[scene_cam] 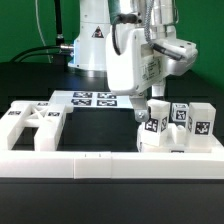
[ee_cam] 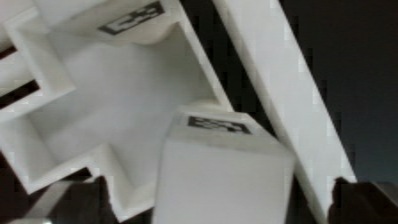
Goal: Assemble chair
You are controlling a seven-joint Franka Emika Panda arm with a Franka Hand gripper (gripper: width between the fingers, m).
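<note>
The white border rail (scene_cam: 110, 160) is the closest thing to a tray here. It runs along the near edge and turns back at both ends, and the chair parts sit inside it. In its near left corner I see a slotted panel (scene_cam: 35, 122) lying flat, its two legs running back from the rail. In the near right corner a row of tagged blocks (scene_cam: 182, 122) stands upright against the rail, tags facing the exterior camera, the row running left to right. The marker board (scene_cam: 92, 98) lies farther back, between the 2 groups.

The gripper (scene_cam: 157, 100) hangs over the left end of that row. In the wrist view its 2 fingers (ee_cam: 361, 200) stand wide on either side of a tagged piece (ee_cam: 222, 160). Dark gaps show on both sides, so the jaws are open and hold nothing. That piece's long axis runs out from between the fingers, tag toward the wrist camera.
</note>
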